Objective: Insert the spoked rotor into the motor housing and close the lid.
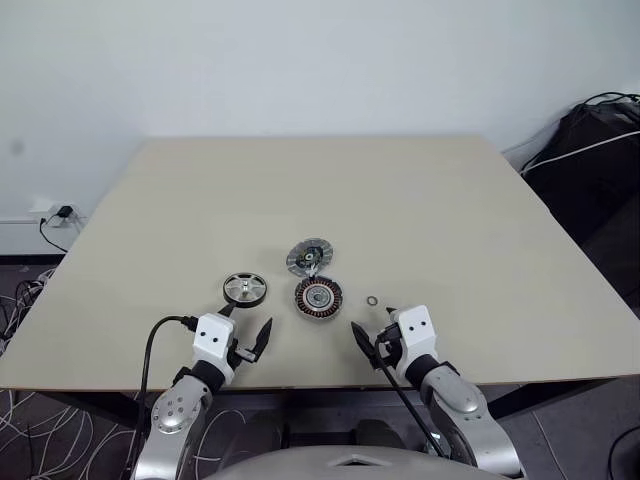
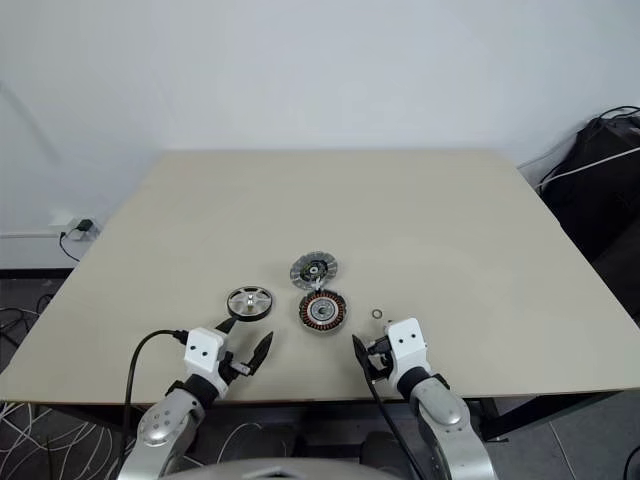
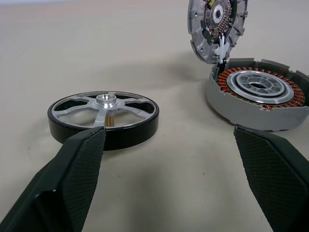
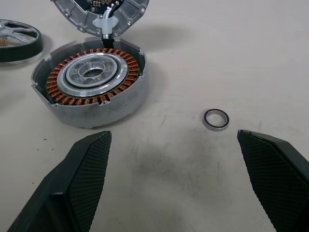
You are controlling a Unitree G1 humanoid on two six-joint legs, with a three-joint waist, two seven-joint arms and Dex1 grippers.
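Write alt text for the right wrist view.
A motor housing ringed with copper windings sits open on a beige table, its lid tilted up behind it. A small metal ring lies beside it, between the open right tool's black fingers.

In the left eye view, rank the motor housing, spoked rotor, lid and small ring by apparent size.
1. Motor housing, slightly the widest.
2. Spoked rotor and lid: look alike, so unranked. The lid stands tilted up behind the housing and farther off, which may shrink it.
3. Small ring, clearly smallest.
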